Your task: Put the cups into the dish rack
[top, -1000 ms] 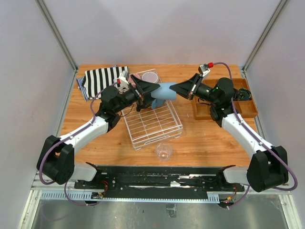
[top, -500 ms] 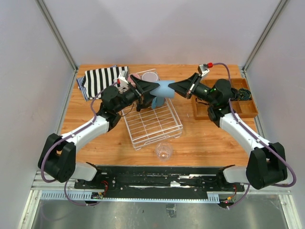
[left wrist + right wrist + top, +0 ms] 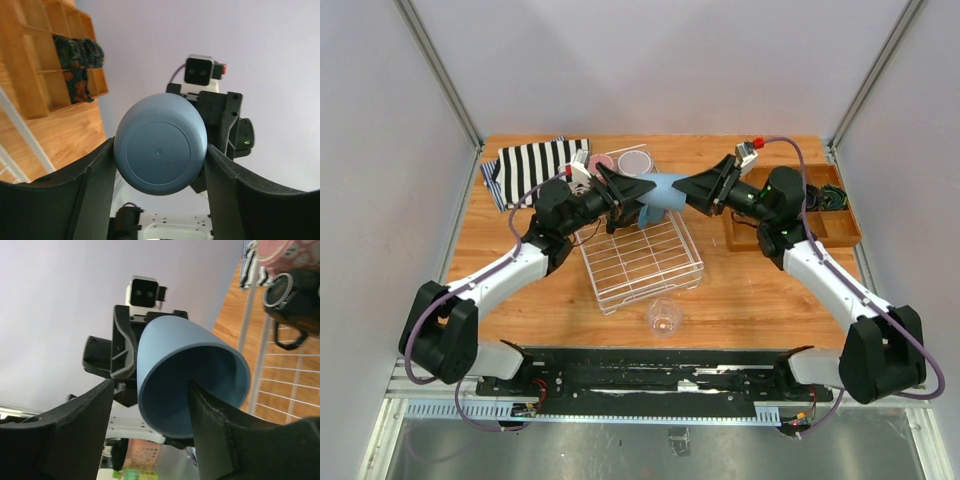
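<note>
Blue tumbler (image 3: 663, 191) on its side in air, over far right part of rack (image 3: 640, 265). Left jaws clamped on its base end. Right jaws released: one finger (image 3: 212, 440) inside mouth, other clear of outer wall. Clear glass (image 3: 663, 317) on desk (image 3: 770, 290), just near of rack.

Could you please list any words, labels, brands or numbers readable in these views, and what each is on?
No text is legible anywhere.
The light blue tumbler is plain on its base and side.
A coloured patch at the bottom edge of the right wrist view is too blurred to read.
</note>
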### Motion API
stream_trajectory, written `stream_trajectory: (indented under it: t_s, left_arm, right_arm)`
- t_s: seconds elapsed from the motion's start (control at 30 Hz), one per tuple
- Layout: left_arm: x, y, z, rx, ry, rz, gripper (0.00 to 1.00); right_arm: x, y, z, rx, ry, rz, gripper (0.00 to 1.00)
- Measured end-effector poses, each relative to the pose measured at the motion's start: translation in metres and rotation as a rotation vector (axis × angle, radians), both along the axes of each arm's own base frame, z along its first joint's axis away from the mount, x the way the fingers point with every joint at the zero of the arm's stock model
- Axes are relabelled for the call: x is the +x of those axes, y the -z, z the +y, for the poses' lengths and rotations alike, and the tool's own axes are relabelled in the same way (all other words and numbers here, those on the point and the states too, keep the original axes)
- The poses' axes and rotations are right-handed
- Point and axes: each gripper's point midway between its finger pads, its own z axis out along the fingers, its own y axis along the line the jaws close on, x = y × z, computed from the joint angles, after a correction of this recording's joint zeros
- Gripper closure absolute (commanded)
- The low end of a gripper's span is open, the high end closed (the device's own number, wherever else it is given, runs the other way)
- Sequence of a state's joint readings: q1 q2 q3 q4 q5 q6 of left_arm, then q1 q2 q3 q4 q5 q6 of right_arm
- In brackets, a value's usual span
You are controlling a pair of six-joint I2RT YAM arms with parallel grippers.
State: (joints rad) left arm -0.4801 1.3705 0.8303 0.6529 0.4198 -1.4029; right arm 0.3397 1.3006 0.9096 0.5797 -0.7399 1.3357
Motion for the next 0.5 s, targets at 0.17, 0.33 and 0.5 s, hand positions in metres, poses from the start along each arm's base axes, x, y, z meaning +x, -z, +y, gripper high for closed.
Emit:
stream_trajectory:
  t_s: [0.17, 0.33, 0.5]
  left_arm:
    - [-0.001, 0.022, 0.003, 0.186, -0.015, -0.035, 0.72]
    - [-0.004, 0.036, 0.008, 0.378, -0.04, -0.097, 0.73]
    - [-0.01, 0.046, -0.003, 0.583, -0.025, -0.167, 0.73]
  right_arm:
    - [0.0, 0.014, -0.039, -0.107, 0.09, -0.001, 0.28]
    - [0.001, 0.023, -0.087, -0.265, 0.221, -0.035, 0.25]
    - [-0.003, 0.033, -0.109, -0.416, 0.265, -0.057, 0.25]
